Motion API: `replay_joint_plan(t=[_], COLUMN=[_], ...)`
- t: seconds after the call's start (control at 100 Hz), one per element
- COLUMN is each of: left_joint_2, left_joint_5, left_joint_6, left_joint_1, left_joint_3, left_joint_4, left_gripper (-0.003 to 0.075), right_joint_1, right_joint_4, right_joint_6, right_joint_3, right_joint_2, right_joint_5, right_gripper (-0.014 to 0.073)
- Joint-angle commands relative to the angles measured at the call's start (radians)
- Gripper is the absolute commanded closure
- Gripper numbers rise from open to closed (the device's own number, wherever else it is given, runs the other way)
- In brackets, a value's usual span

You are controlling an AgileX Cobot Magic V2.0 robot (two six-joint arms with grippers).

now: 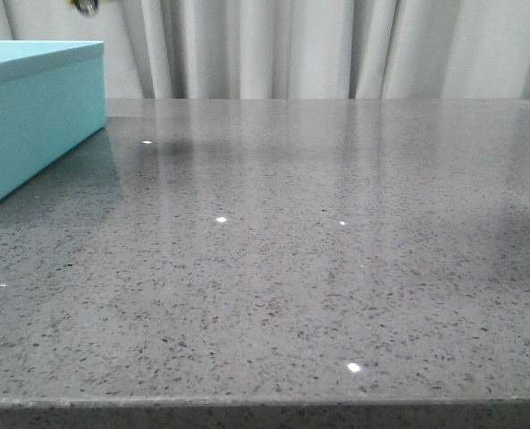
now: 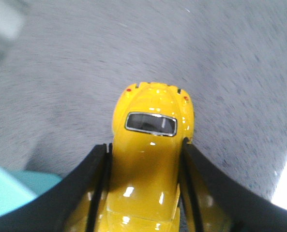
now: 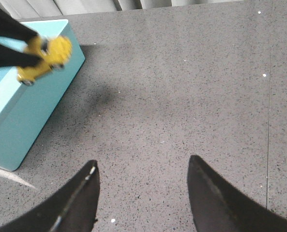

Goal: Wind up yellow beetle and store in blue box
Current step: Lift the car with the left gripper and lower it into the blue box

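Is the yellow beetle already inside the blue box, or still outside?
Outside. The left gripper holds the yellow beetle in the air above the blue box.

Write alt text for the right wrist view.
The left gripper holds the yellow beetle in the air above the blue box, which sits open on a grey speckled table. In the foreground, the right gripper is open and empty, its dark fingers spread over bare tabletop.
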Motion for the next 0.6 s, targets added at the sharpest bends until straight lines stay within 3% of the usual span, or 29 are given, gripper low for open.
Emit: replay_joint_plan(t=[0.0,0.1,0.37,0.59], left_joint_2=[-0.077,-0.102,-0.104,-0.073], left_joint_5=[-0.031,-0.011,0.126,0.162], left_joint_6=[-0.106,-0.112,-0.362,-0.367], left_joint_1=[0.045,0.111,0.352,0.443], left_joint_3=[-0.059,-0.059,-0.054,0.012], left_joint_4=[-0.021,-0.013,0.000,-0.008], left_gripper=[0.0591,0.0591,0.0591,0.0603], right_joint_1=[-0.001,-0.001,-0.001,-0.001], right_joint_4=[-0.015,-0.015,-0.015,-0.014], right_joint_6=[0.000,0.000,0.000,0.000], right_joint_3=[-0.025,-0.025,-0.025,-0.025], right_joint_2=[-0.012,-0.012,-0.012,-0.012], right_joint_5=[-0.073,-0.073,-0.086,-0.107], right_gripper=[0.0179,0.0179,0.0179,0.0179])
